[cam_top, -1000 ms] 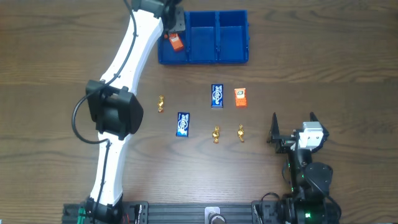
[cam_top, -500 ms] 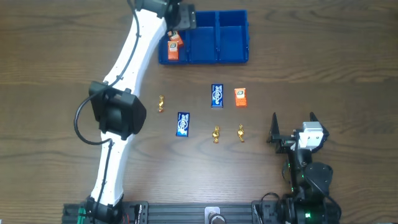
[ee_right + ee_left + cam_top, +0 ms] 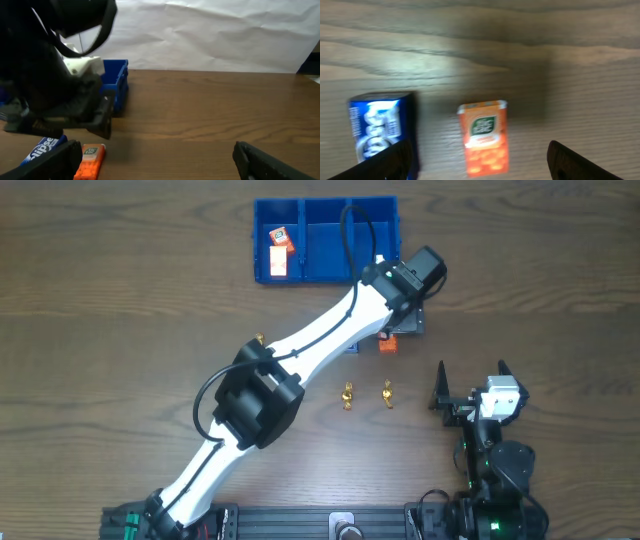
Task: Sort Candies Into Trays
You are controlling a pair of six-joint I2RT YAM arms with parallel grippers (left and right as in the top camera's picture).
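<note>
1. Left gripper [image 3: 479, 167]: fingers spread wide, holding nothing, poised over the orange candy box [image 3: 484, 137].
2. That box lies flat on the table in front of the blue tray [image 3: 325, 277], below its right compartment.
3. Blue candy pack [image 3: 381, 127] lies just beside it, also outside the tray.
4. Second orange box [image 3: 279, 252] sits in the tray's left compartment.
5. Right gripper [image 3: 470, 388]: fingers apart, empty, well away from the tray.
6. Step, as I judge it: pre-grasp. Next move calls for lowering, closing across the box's narrow width, then carrying it to the left compartment.
</note>
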